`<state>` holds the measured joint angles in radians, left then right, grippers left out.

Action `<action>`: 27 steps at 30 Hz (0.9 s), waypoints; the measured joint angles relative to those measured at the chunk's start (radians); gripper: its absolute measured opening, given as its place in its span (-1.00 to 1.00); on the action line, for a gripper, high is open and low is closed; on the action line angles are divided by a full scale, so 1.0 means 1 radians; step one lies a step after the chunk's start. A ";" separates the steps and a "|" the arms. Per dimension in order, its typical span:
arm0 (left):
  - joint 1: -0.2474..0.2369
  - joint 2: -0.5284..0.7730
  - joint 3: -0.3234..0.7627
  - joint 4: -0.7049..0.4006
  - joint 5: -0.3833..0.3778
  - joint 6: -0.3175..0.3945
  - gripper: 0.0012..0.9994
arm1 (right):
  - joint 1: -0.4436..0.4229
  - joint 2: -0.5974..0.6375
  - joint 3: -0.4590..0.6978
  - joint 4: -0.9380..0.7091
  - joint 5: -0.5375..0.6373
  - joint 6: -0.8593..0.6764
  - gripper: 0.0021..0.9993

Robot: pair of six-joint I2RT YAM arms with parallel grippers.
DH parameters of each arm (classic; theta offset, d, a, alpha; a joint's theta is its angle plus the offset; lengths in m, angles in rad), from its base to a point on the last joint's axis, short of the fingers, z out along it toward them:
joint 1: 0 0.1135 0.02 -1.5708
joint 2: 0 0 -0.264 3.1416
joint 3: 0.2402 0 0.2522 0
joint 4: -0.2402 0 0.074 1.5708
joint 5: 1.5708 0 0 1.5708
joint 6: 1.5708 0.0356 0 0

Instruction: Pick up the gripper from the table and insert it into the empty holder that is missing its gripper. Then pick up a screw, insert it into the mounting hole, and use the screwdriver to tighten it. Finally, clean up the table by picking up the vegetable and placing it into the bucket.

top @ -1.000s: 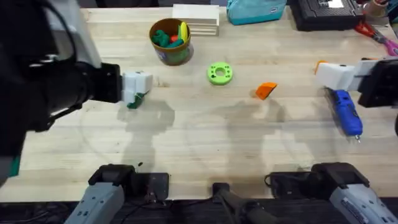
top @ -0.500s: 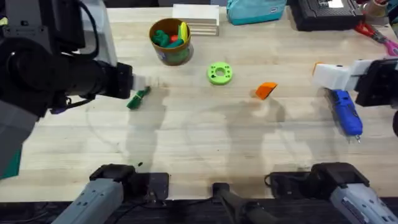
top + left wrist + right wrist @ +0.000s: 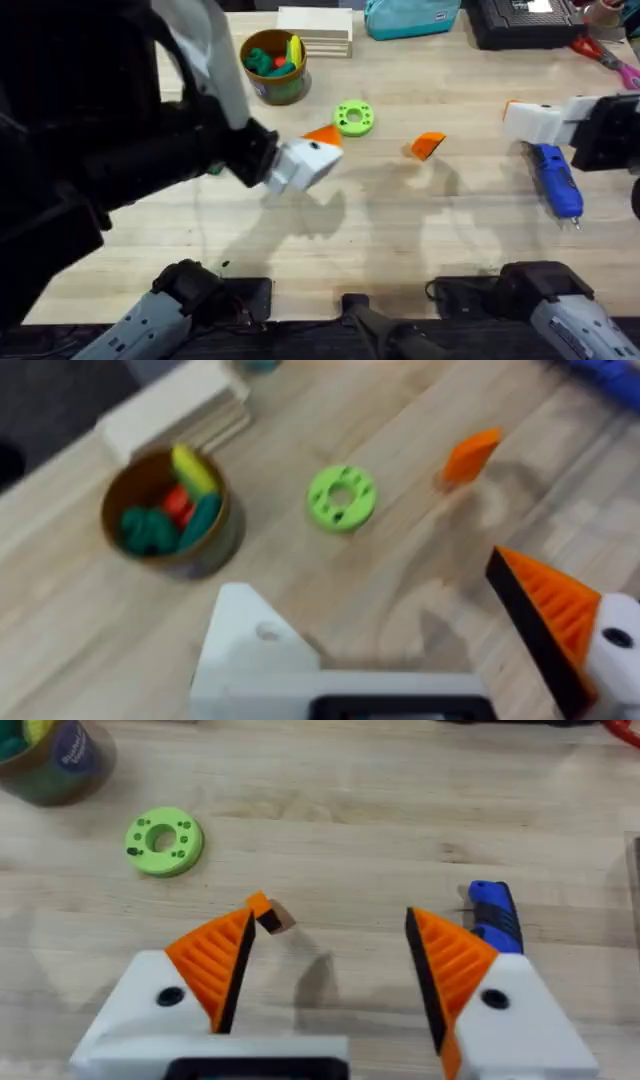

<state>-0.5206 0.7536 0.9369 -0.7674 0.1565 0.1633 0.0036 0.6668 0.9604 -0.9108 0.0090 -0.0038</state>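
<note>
the orange gripper (image 3: 428,145) lies on the table, between the lime-green ring (image 3: 353,118) and the blue screwdriver (image 3: 556,181). the left gripper (image 3: 318,158) hangs just beside the ring; the orange piece is to its right, near. its jaws stand wide open and hold nothing, one finger being the bare white holder (image 3: 255,645). the right gripper (image 3: 330,955) is also wide open and empty, and i judge it about equally near. the piece's long axis runs slanted, its pointed end probably toward the near left.

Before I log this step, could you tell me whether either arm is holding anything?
No. The right gripper is open over bare table, and the left gripper is open and empty.
</note>
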 joint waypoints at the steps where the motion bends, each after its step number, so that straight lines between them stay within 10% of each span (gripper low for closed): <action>1: -0.017 0.000 0.000 0.031 0.009 0.002 0.98 | 0.000 0.000 0.000 0.000 0.000 0.000 0.79; 17: -0.053 0.005 -0.001 0.030 0.035 0.002 0.98 | 0.000 0.000 0.000 0.000 0.000 0.000 0.79; 27: -0.053 -0.081 -0.203 0.419 0.043 0.003 0.98 | 0.000 0.000 0.000 0.000 0.000 0.000 0.79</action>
<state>-0.5735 0.6726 0.7338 -0.3486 0.1996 0.1661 0.0036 0.6669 0.9604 -0.9112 0.0090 -0.0036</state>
